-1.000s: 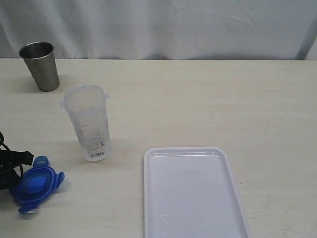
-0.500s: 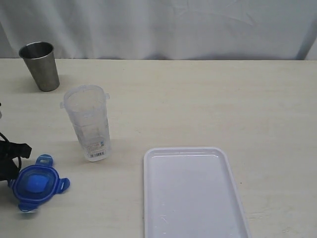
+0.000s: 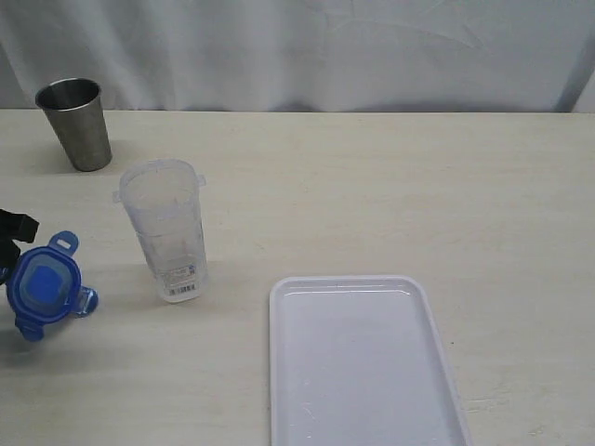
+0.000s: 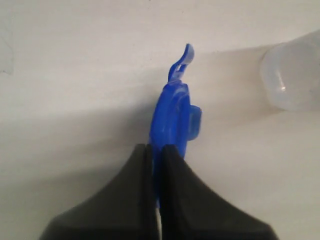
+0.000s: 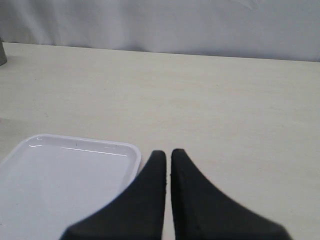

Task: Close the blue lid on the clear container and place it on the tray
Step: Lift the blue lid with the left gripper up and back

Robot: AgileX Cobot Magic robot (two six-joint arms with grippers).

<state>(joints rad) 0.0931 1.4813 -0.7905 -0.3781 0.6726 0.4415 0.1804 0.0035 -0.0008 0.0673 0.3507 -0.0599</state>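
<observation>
1. At the near edge of the pale table (image 3: 418,186), the flat white rectangular plastic tray (image 3: 363,372) is lying with nothing on it. The right gripper (image 5: 168,156) is hovering just beside one of its corners, jaws pressed together on nothing.
2. Further back on the left, the left gripper (image 4: 155,152) is pinching the small rounded-square blue plastic lid (image 3: 42,286) by its rim. It is holding the lid tilted on edge, apparently clear of the table, near the canister but apart from it.
3. The lid is looking light and stiff, with snap flaps sticking out around it. A hold on the rim probably suits it, though thin smooth plastic could be pivoting or slipping in so narrow a pinch.
4. Beyond the lid, the tall narrow transparent plastic canister (image 3: 167,232) is standing upright with its mouth open, well apart from the tray. It is looking empty, so it is probably light and easy to tip. The safest hold is likely around the body below the flanged rim, squeezing gently, since the thin walls may be flexing under pressure. Bracing it while the lid is being pressed on seems wise.
5. Farthest back, a grey steel cup (image 3: 79,121) is standing before the white cloth backdrop (image 3: 325,46), apart from everything else.
</observation>
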